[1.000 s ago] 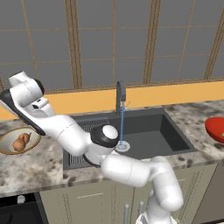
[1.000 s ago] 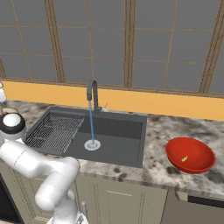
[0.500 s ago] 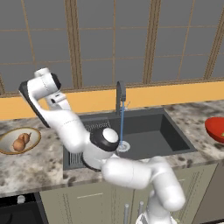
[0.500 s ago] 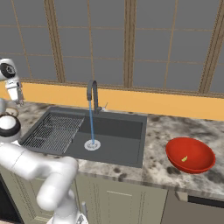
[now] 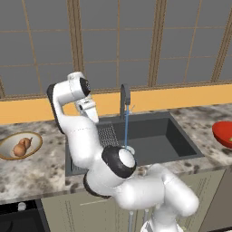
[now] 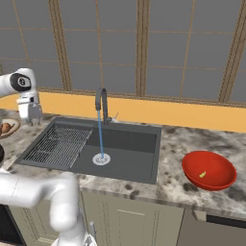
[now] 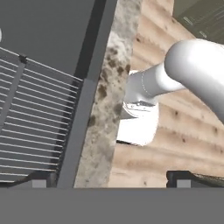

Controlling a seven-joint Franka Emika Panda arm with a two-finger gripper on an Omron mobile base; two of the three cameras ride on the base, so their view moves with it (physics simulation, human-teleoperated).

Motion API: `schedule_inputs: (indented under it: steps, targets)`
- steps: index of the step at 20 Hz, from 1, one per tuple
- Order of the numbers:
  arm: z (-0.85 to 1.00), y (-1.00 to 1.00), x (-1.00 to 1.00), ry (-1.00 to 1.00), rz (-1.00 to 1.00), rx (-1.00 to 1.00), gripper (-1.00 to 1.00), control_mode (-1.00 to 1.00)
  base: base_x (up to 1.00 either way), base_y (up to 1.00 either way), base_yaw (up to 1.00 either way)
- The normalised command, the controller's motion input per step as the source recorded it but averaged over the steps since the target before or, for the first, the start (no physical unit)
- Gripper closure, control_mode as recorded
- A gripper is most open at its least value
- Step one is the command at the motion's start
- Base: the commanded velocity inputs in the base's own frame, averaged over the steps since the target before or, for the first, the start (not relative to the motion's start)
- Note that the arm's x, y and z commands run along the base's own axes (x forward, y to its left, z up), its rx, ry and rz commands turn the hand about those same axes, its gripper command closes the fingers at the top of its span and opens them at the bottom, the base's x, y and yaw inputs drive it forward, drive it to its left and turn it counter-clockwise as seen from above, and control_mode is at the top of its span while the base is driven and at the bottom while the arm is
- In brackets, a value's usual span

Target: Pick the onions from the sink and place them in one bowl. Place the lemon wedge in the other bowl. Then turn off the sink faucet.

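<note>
Two orange-brown onions (image 5: 21, 147) lie in the beige bowl (image 5: 8, 155) on the left counter; that bowl (image 6: 11, 129) peeks in at the left edge of the right base view. The lemon wedge (image 6: 202, 174) rests in the red bowl (image 6: 209, 170) to the right of the sink (image 6: 125, 153). The dark faucet (image 5: 124, 97) runs a thin blue stream down to the drain (image 6: 101, 158). My gripper (image 5: 92, 115) hangs open and empty above the sink's left rim, by the rack (image 6: 58, 144). In the hand view the gripper (image 7: 111, 179) spans the rack's edge and the counter strip.
Speckled stone counter (image 6: 178, 144) surrounds the sink. An orange backsplash (image 6: 182, 115) and window panels stand behind the faucet. My own white arm (image 5: 136, 186) bulks in front of the sink's near edge. The red bowl (image 5: 224, 134) is cut by the right edge.
My arm has lifted away from the beige bowl and swung right, bringing the open gripper over the sink's left rim. The onions stay in the bowl and the water keeps running.
</note>
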Motion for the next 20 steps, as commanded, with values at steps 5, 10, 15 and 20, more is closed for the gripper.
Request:
schedule_inputs:
  steps: [5,10,15,20]
  targets:
    - [0.16,-0.86,-0.9,-0.15,0.02,0.0,-1.0,-1.0,0.0,0.0,0.0]
    - [0.31,-0.84,-0.17,-0.34,0.25,0.0,-1.0,-1.0,0.0,0.0,0.0]
    - [0.4,-0.81,-0.1,-0.36,0.29,0.08,-1.0,-1.0,0.0,0.0,0.0]
    - [0.38,-0.43,-0.26,-0.19,0.0,0.24,-1.0,-1.0,0.0,0.0,0.0]
